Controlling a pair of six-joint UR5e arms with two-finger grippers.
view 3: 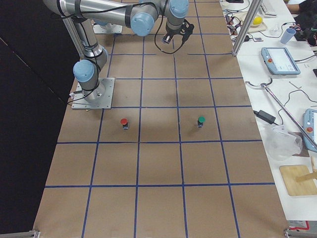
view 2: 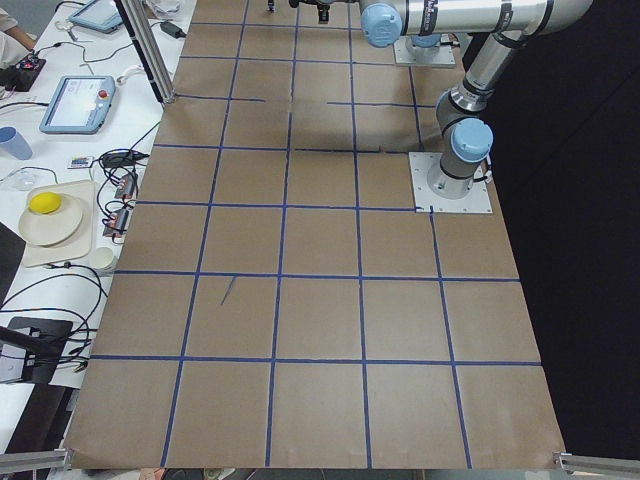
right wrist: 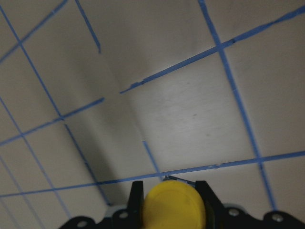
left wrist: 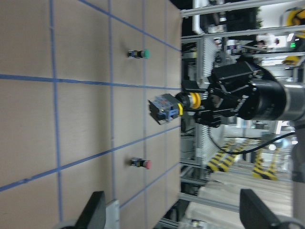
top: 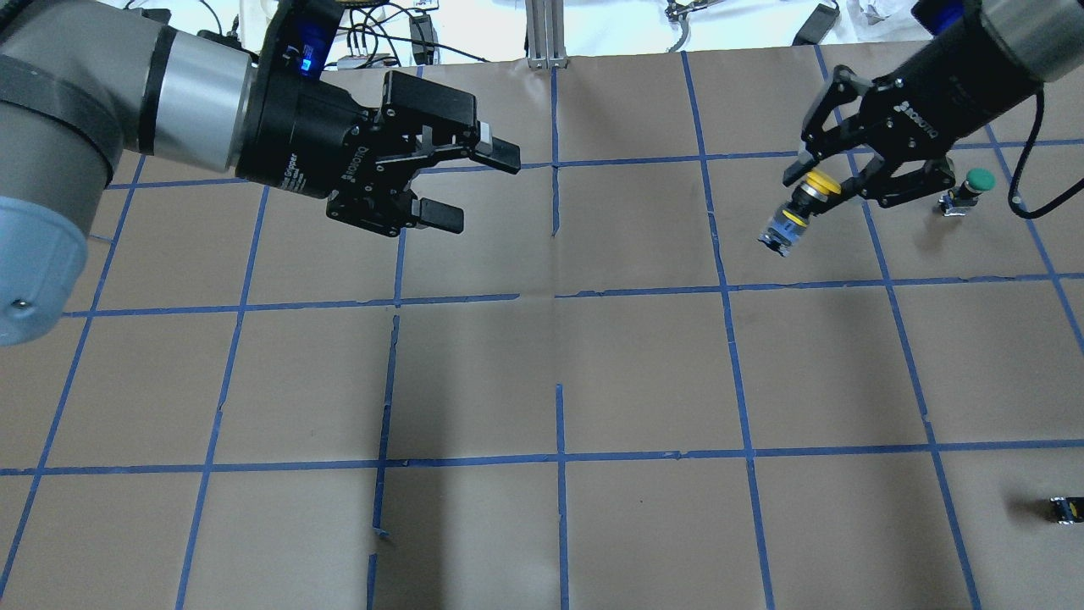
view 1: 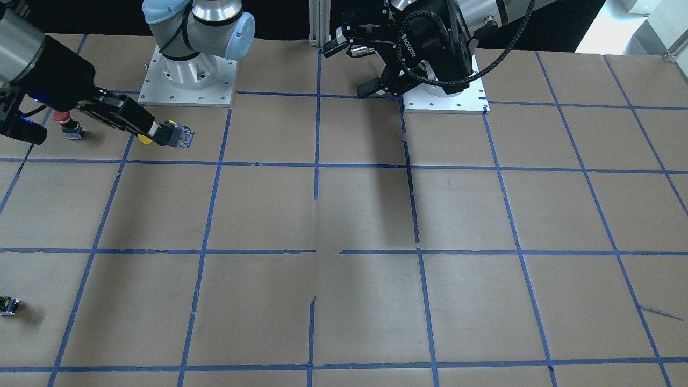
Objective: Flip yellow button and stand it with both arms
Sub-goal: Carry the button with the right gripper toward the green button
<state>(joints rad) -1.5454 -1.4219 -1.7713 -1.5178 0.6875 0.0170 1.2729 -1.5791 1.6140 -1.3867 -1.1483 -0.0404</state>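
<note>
My right gripper is shut on the yellow button and holds it in the air above the table, tilted, with the yellow cap between the fingers and the grey-blue switch body pointing out and down. The button also shows in the front view, the left wrist view and, as the cap only, the right wrist view. My left gripper is open and empty, raised over the far middle of the table, facing the button from well apart; it also shows in the front view.
A green-capped button stands on the table just beyond my right gripper. A red-capped button stands near that gripper too. The red-capped button's dark body shows near the right front edge. Brown paper with a blue tape grid covers the table.
</note>
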